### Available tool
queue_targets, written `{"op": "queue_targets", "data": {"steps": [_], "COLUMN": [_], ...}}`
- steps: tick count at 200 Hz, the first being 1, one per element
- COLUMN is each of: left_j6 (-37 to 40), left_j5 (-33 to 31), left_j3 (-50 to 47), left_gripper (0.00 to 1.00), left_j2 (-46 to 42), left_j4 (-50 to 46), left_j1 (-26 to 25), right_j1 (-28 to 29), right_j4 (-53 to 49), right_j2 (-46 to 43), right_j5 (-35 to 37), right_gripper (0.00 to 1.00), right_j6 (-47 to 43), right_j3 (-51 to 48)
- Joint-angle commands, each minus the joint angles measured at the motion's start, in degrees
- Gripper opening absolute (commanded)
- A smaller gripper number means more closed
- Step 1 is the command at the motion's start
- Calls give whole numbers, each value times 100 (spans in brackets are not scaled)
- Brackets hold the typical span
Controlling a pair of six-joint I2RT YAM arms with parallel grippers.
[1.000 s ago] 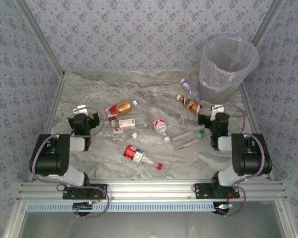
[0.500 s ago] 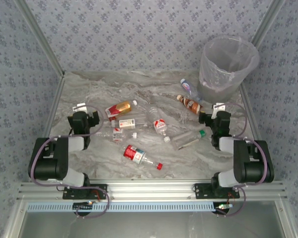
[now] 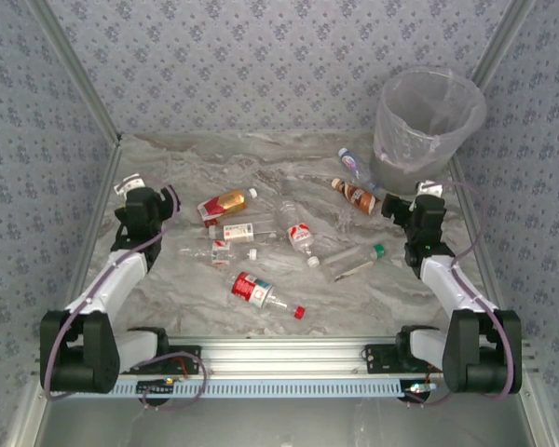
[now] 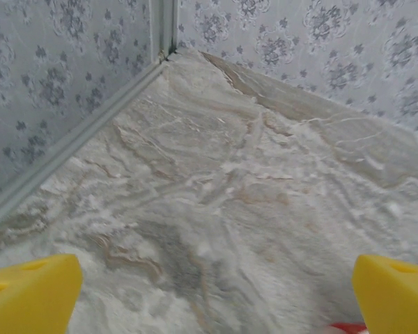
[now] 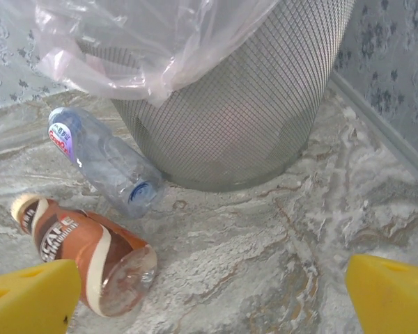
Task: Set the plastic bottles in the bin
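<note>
No bottle visibly binned yet: plastic bottles [image 3: 256,291] lie scattered across the table [image 3: 168,168], two beside the bin [image 3: 405,140] in its far right corner; left fingers [image 4: 28,292] and right fingers [image 5: 31,296] gape wide, empty.

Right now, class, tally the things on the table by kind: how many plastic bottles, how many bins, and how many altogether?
Plastic bottles: 8
Bin: 1
Total: 9
</note>
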Motion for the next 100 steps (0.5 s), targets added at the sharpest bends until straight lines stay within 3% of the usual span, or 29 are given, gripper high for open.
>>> {"op": "queue_targets", "data": {"steps": [1,47,76,100], "left_j6": [-1157,-1455,-1635,-1801], "left_j5": [620,1483,1510,1424], "left_j3": [381,571,462,465], "left_gripper": [99,99,99,99], "left_j2": [-108,-214,-241,-188], "left_j4": [-1782,-2684,-2608,-2589], "left_j1": [-43,-48,-35,-6], "right_j1": [50,499,1010,1452], "right_j4": [-1489,-3748,-4809,-5070], "right_j2": [-71,-53,-65,-22], "right_j5": [103,-125,65,9], "right_gripper": [100,100,100,100], "right_j6": [1121,3221,3940,4589], "right_j3": [361,917,1322,1372]}}
